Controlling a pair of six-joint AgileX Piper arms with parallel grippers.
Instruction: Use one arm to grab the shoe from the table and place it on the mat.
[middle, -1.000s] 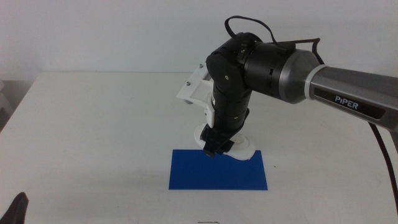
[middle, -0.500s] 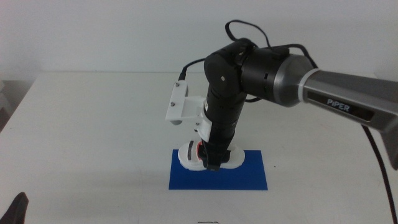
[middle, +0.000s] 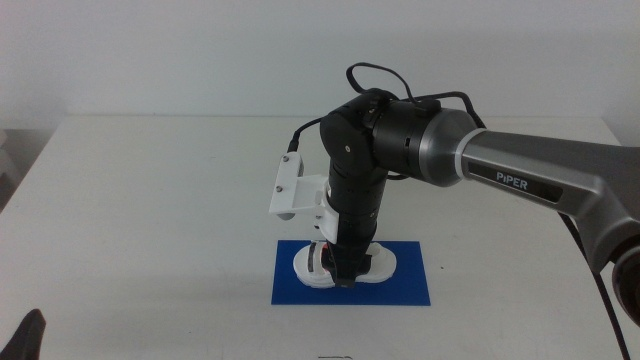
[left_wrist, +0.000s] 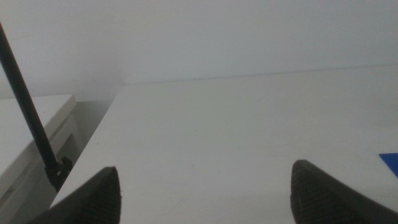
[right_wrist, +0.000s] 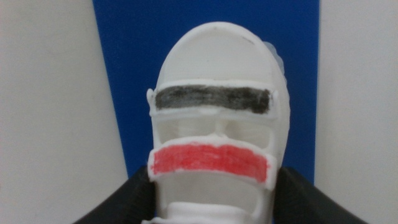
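Observation:
The white shoe (middle: 343, 266) with a dark strap and a red strap (right_wrist: 211, 160) rests on the blue mat (middle: 400, 287), near its back edge. My right gripper (middle: 342, 268) reaches straight down from the big PIPER arm (middle: 520, 180) and is shut on the shoe's middle; its dark jaws press both sides of the shoe (right_wrist: 214, 124) in the right wrist view. My left gripper (left_wrist: 205, 193) waits at the table's near left corner, jaws open and holding nothing.
The white table (middle: 150, 220) stretches around the mat. In the left wrist view the table's edge and a thin black pole (left_wrist: 28, 112) show, with a corner of the mat (left_wrist: 390, 158) at the side.
The right arm carried the shoe forward and down from behind the mat's back edge until the shoe sits on the mat. The left gripper stayed still.

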